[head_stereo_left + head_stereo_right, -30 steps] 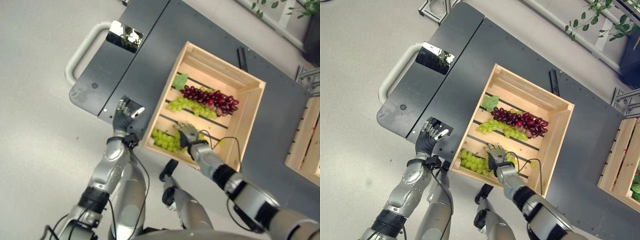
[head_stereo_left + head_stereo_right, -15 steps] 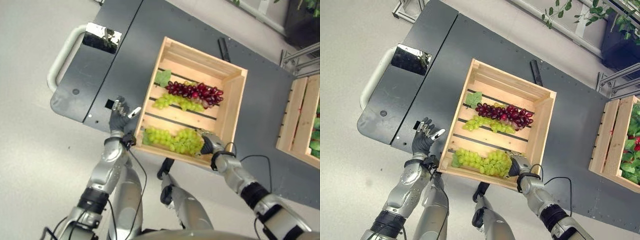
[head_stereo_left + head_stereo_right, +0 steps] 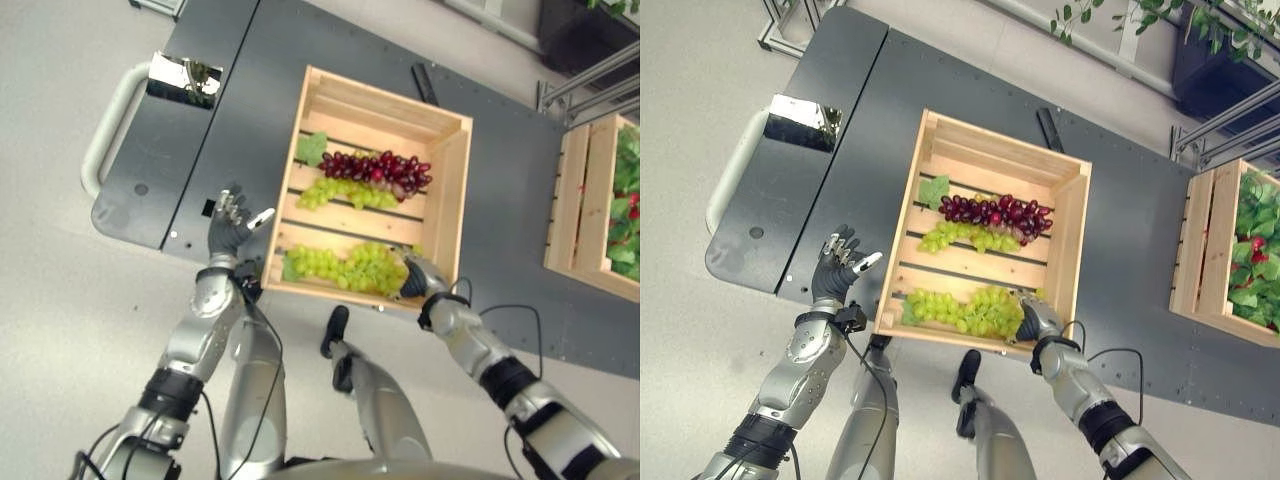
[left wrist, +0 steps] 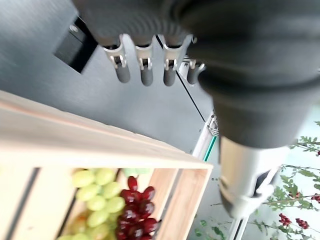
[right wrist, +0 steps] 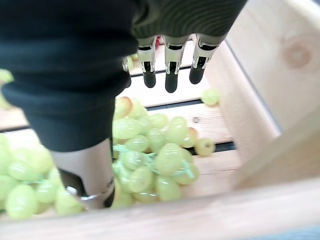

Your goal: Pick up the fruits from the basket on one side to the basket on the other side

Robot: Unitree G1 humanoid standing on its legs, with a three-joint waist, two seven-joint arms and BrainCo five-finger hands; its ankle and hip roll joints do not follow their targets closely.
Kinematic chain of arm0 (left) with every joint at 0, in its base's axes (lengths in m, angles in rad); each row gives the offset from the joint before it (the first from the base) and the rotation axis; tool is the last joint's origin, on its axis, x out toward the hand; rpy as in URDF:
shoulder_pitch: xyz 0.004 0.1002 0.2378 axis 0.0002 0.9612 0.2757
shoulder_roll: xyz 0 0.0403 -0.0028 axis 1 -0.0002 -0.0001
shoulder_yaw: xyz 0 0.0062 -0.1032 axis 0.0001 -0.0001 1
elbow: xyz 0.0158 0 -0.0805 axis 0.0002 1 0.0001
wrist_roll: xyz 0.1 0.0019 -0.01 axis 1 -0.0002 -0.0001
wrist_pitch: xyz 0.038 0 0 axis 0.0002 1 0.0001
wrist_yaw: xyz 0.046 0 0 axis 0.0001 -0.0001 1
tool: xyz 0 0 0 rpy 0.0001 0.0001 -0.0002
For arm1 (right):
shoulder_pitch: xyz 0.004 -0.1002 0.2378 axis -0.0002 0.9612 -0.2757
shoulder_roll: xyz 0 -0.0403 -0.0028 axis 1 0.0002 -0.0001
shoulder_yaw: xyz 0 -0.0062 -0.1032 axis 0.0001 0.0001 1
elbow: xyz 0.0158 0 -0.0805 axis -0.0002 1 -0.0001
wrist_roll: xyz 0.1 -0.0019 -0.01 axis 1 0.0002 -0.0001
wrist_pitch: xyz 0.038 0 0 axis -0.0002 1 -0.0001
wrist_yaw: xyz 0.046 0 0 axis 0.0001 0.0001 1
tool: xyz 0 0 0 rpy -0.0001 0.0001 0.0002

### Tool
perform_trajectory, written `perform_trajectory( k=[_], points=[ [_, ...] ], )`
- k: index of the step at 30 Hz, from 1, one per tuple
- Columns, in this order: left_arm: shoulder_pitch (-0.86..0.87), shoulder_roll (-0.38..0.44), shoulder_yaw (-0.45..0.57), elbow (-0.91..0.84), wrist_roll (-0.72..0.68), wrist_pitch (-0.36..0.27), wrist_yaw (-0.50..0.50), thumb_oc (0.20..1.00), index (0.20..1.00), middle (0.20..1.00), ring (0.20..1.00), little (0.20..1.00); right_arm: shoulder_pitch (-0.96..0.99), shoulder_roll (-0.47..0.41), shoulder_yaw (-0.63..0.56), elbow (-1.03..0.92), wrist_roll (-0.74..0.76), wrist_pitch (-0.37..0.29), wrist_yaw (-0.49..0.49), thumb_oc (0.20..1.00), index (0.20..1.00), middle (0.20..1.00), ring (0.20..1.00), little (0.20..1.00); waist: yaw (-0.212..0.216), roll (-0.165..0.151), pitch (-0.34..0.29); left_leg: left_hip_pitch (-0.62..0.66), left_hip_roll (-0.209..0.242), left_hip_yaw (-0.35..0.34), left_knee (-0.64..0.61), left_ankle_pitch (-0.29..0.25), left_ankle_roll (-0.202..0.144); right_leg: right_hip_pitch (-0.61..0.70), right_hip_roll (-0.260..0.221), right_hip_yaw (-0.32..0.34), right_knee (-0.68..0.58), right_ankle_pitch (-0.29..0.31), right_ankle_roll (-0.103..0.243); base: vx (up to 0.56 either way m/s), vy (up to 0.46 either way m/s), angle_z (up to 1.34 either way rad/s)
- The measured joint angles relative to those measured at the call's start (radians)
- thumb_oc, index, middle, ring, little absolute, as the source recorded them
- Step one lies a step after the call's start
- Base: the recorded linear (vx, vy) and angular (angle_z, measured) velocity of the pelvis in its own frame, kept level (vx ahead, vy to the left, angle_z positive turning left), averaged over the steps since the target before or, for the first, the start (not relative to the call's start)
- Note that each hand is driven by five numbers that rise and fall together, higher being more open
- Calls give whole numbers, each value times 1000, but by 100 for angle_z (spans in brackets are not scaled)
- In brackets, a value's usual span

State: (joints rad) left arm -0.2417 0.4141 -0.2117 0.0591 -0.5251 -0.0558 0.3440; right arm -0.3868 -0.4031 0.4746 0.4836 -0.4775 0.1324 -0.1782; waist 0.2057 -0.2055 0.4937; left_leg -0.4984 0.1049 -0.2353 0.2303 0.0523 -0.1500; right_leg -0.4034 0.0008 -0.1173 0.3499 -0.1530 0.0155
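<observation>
Where eye views blur, right hand (image 5: 170, 65) hovers open over grapes (image 5: 150, 160).

Centre frame: a crate (image 3: 446, 190) on a platform (image 3: 505, 170), holding three grape bunches (image 3: 375, 168) in rows, upper to lower. Left hand (image 3: 229, 222) just left of it; right hand (image 3: 416, 280) in its lower right corner. Second crate (image 3: 578, 205) at right edge.

My left hand (image 3: 229, 224) hovers with relaxed, spread fingers; my right hand (image 3: 1032, 318) reaches forward, fingers (image 5: 170, 75) straight.
</observation>
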Motion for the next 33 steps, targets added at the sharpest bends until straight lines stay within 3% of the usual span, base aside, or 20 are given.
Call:
perform_trajectory(
  k=[2, 4, 5, 10, 14, 20, 24, 27, 33],
  points=[
    [42, -3, 16, -5, 0, 2, -7, 1000, 1000, 1000, 1000, 1000, -15, 5, -6, -2, 2, -9, -1, 1000, 1000, 1000, 1000, 1000, 32, 15, 10, 31, 31, 4, -28, 3, -8, 21, 30, 5, -51, 33, -21, -215, -89, -46],
    [70, -4, 29, 2, -1, 4, -11, 1000, 1000, 1000, 1000, 1000, -16, 3, -14, -11, 22, -17, -4, 1000, 1000, 1000, 1000, 1000, 31, 20, 14, 58, 46, 0, -62, 19, -18, 40, 47, 4, -86, 63, -26, -173, -35, -36],
    [83, -16, 28, 2, -1, 6, -22, 1000, 1000, 1000, 1000, 1000, -9, -2, -38, -13, 40, -18, -3, 1000, 1000, 1000, 1000, 1000, 28, 39, 26, 77, 55, -4, -76, 31, -33, 61, 55, 3, -103, 75, -29, -115, -22, -11],
    [86, -34, 22, 0, -1, 13, -54, 1000, 1000, 1000, 1000, 1000, 28, -7, -71, -51, 109, -18, -1, 1000, 1000, 1000, 1000, 1000, 22, 79, 45, 114, 58, 3, -81, 37, -43, 100, 60, -1, -113, 90, -38, -142, -32, -4],
    [96, -33, 41, -2, 0, 22, -76, 1000, 1000, 1000, 1000, 1000, 61, -7, -87, -88, 175, -19, 0, 1000, 1000, 1000, 1000, 1000, 10, 90, 47, 138, 59, -1, -82, 36, -44, 123, 63, -10, -104, 81, -36, -197, -25, 2],
    [138, -31, 35, -23, 0, 33, -100, 1000, 1000, 1000, 1000, 1000, 116, -6, -144, -178, 226, -20, 18, 1000, 1000, 1000, 1000, 1000, -30, 95, 46, 137, 15, -22, -115, 46, -34, 54, 2, -39, 26, 4, -39, -157, -4, 19],
    [134, -25, 34, -24, -1, 40, -103, 1000, 1000, 1000, 1000, 1000, 114, 13, -152, -184, 240, -18, 20, 1000, 1000, 1000, 1000, 1000, -57, 100, 46, 135, -20, -91, -120, 44, -21, 57, -9, -43, 22, 8, -21, -43, 71, 9],
    [120, -27, 32, -33, 0, 43, -109, 1000, 1000, 1000, 1000, 1000, 142, 24, -181, -179, 292, -20, 18, 1000, 1000, 1000, 1000, 1000, -71, 103, 46, 124, -27, -95, -135, 57, -5, 60, -24, -68, 10, 8, -19, -57, 122, 27],
    [105, -20, 19, -33, 1, 50, -111, 1000, 1000, 1000, 1000, 1000, 122, 76, -164, -179, 328, -18, 18, 1000, 1000, 1000, 1000, 1000, -78, 102, 46, 118, -54, -96, -134, 59, -5, 75, -45, -77, -18, 8, -2, -22, 107, 11]
  ],
)
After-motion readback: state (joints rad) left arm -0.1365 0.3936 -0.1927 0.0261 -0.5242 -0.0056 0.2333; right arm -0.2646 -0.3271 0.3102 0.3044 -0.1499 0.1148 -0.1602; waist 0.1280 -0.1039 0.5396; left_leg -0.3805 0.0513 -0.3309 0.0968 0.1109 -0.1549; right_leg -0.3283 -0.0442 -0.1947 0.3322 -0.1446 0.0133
